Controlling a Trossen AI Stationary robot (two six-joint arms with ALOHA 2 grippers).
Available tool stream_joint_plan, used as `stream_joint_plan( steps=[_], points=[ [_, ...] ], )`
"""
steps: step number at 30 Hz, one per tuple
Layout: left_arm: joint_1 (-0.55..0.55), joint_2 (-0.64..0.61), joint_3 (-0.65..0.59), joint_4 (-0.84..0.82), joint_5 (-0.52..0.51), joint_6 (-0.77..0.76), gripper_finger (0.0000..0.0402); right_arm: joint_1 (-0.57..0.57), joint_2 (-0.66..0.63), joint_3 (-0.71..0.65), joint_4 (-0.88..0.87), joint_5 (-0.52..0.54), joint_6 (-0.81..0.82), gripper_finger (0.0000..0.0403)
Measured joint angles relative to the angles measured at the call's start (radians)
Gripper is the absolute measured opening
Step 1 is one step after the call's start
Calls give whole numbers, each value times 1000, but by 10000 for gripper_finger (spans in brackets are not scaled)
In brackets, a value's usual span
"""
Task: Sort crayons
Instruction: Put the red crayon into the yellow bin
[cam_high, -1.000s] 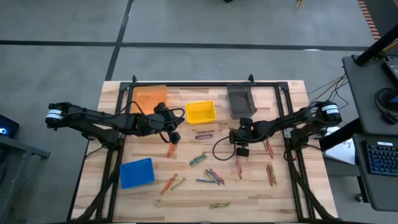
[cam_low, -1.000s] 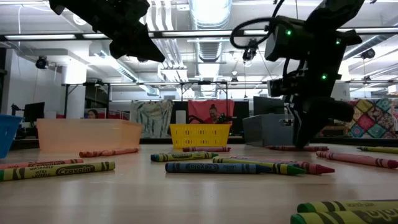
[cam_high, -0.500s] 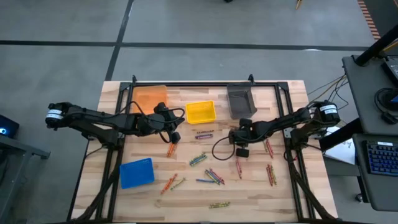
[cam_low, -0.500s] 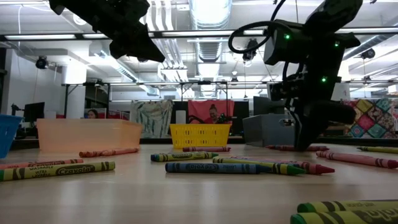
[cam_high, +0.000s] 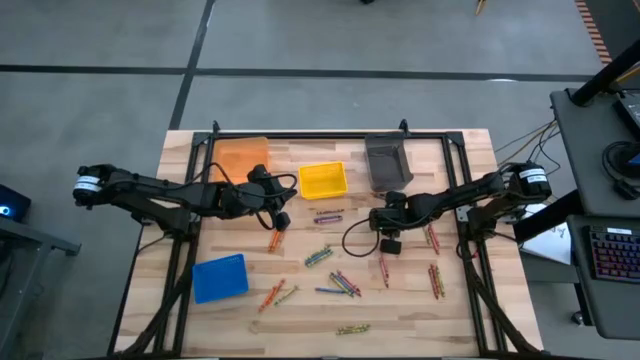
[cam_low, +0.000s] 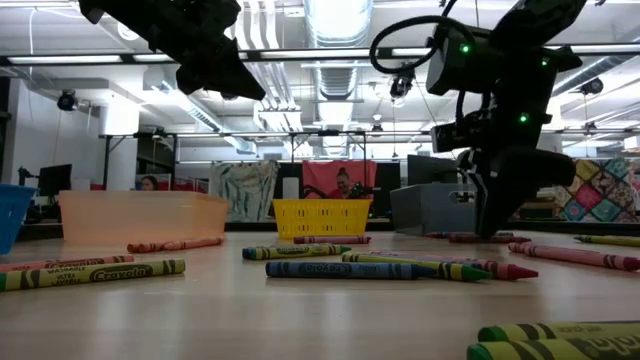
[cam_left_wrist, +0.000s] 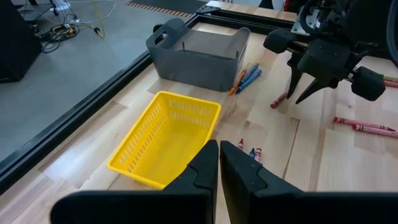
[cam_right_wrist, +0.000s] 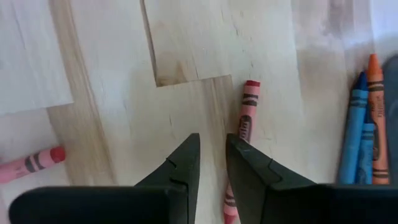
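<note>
Overhead, ceiling lights glow; wooden table (cam_high: 460, 310) bears crayons (cam_high: 345, 285); right tool (cam_right_wrist: 211, 158) narrow, empty.

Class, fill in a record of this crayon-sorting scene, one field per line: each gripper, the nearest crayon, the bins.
Left gripper: shut, raised near the yellow mesh plastic basket
Right gripper: open, low over the wooden table, nothing between its fingers
Nearest crayon: red wax crayon, lying beside one right finger
Other bins: orange plastic bin, grey plastic bin, blue plastic bin
</note>
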Motion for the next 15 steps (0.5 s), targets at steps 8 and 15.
stream_joint_plan(
  steps=[8, 15],
  points=[
    [0, 0, 0, 7, 0, 0, 0, 0, -54, 0, -8, 2, 4, 87],
    [0, 0, 0, 8, 0, 0, 0, -21, -38, 0, -6, 29, 0, 126]
  ],
)
